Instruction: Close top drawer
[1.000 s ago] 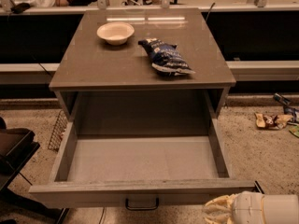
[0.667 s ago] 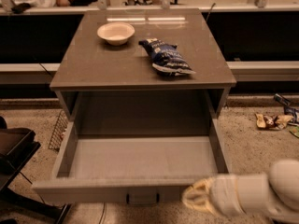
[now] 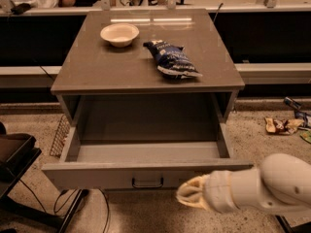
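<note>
While the top drawer stands pulled well out of its grey cabinet, you have most of the job ahead of you: its pale interior lies bare to the camera and its front panel faces the robot, which suits a straight push. Your gripper hangs just in front of that drawer, below its front rim and a little to the right of the small dark loop handle. It seems placed to press on the panel rather than hook the handle, though you cannot tell whether it touches the panel; it is clenched. Behind the drawer, on the cabinet top, a white bowl and a blue snack bag sit out of the drawer's path. Left of the drawer a wire basket leans near its side wall, with a black stand beyond; right of it wrappers lie on the floor. Neither side looks to block a push straight back, and the cavity behind the drawer looks open.
</note>
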You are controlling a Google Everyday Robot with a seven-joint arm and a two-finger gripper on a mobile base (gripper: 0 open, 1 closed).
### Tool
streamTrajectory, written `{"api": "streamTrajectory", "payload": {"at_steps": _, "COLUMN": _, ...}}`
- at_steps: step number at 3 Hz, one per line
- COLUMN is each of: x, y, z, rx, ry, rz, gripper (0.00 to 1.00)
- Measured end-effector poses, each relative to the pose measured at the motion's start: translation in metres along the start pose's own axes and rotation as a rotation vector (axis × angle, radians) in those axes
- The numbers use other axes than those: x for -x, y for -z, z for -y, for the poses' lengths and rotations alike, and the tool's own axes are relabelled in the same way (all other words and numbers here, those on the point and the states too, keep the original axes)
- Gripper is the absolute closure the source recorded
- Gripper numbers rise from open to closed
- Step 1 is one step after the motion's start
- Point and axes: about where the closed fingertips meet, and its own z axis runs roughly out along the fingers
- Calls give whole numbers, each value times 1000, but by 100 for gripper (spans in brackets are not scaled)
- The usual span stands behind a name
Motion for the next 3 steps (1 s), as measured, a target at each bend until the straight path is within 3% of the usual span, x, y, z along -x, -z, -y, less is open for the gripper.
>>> {"api": "streamTrajectory", "payload": {"at_steps": 1, "x": 46, "y": -71, "z": 43, "rx": 64, "ry": 78, "rz": 17, "gripper": 100}}
{"api": "streamTrajectory", "payload": {"at_steps": 3, "x": 47, "y": -73, "z": 39, "rx": 64, "ry": 70, "rz": -3, "gripper": 100}}
